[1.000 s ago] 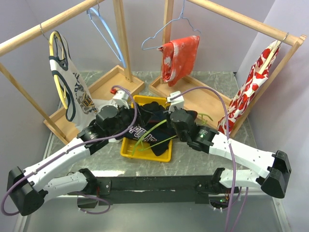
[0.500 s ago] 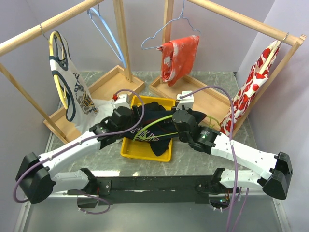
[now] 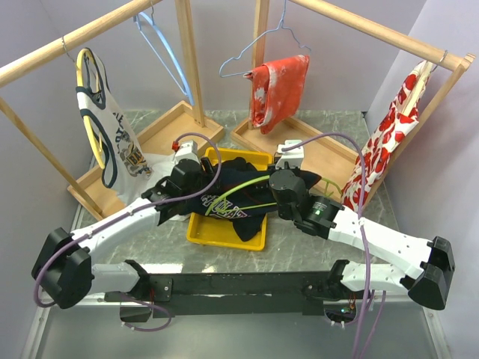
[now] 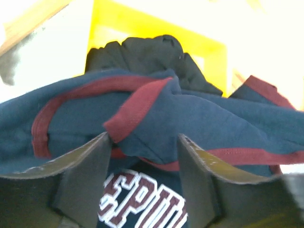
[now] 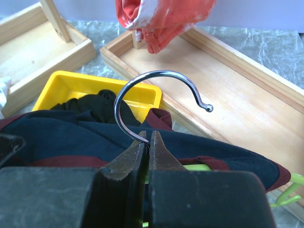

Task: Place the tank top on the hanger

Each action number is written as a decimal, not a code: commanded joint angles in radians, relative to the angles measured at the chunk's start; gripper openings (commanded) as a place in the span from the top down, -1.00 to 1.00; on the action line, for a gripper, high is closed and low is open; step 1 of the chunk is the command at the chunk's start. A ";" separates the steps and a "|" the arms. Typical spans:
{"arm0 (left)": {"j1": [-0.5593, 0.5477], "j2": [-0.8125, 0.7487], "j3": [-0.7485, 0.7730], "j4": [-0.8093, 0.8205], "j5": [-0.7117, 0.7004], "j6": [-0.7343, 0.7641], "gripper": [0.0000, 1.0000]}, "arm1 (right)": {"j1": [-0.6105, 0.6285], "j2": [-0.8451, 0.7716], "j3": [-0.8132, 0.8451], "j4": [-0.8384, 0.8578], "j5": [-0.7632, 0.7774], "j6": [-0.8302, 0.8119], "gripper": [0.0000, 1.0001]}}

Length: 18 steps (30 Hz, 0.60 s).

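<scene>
The navy tank top point(image 3: 238, 182) with red trim hangs bunched over the yellow bin, draped on the lime-green hanger point(image 3: 241, 188). My right gripper point(image 3: 279, 176) is shut on the base of the hanger's metal hook point(image 5: 161, 72), with the tank top point(image 5: 71, 133) just beyond my fingers and a green hanger end point(image 5: 290, 189) sticking out at the right. My left gripper point(image 3: 202, 182) is at the garment's left end. In the left wrist view it point(image 4: 145, 137) is open, with a red-trimmed fold of the tank top point(image 4: 204, 118) between the fingertips and the chest lettering below.
The yellow bin point(image 3: 224, 235) holds a plain black garment point(image 4: 142, 52). Wooden rack bases point(image 3: 318, 153) stand behind it. A white tank top on a yellow hanger point(image 3: 112, 138), a light blue hanger point(image 3: 166, 52) and red patterned garments point(image 3: 281, 90) hang on the rails.
My right gripper has moved the hanger and tank top slightly to the right. My left arm has moved down to the garment's left end.
</scene>
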 commanded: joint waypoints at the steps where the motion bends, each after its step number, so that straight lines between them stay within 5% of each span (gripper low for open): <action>1: 0.041 0.023 -0.019 0.192 0.114 -0.003 -0.12 | 0.003 -0.035 0.023 0.077 0.064 -0.013 1.00; 7: 0.055 0.001 0.012 0.138 0.122 -0.006 0.96 | 0.000 -0.019 0.029 0.080 0.129 -0.025 1.00; 18: 0.133 -0.163 0.075 -0.031 0.253 -0.110 0.98 | -0.020 0.018 0.040 0.183 0.275 -0.155 1.00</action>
